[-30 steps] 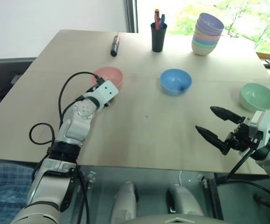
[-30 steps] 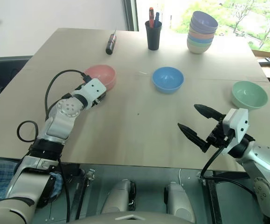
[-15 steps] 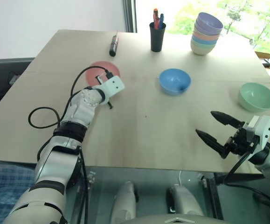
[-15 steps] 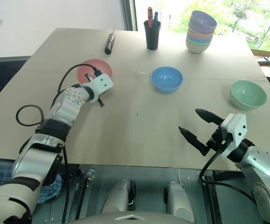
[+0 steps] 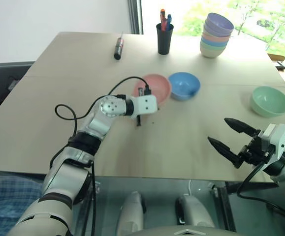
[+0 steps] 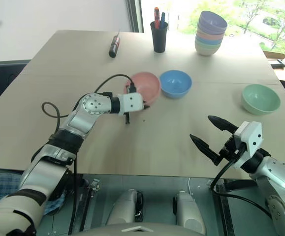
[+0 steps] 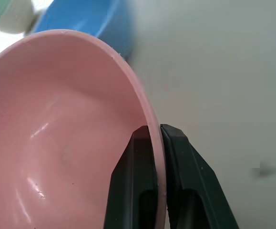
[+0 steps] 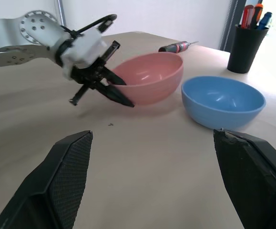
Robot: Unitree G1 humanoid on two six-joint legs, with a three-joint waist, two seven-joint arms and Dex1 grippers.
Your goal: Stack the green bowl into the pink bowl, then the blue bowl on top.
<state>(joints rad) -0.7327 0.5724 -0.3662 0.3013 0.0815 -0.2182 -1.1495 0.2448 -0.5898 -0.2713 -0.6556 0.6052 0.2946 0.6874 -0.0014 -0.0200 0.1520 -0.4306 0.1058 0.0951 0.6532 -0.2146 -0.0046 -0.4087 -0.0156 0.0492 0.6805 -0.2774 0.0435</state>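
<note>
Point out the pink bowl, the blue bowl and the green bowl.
pink bowl (image 5: 157, 84), left eye view, on its inner wall.
blue bowl (image 5: 184, 83), left eye view, on its inside.
green bowl (image 5: 270, 101), left eye view, on its inside bottom.

Left gripper (image 7: 158, 136) clamped; right gripper (image 5: 233, 136) spread wide.

My two black fingers (image 7: 176, 143) pinch the rim of the pink bowl (image 7: 56, 143), one inside and one outside, and the blue bowl (image 7: 90, 19) sits just to the right of it.
</note>
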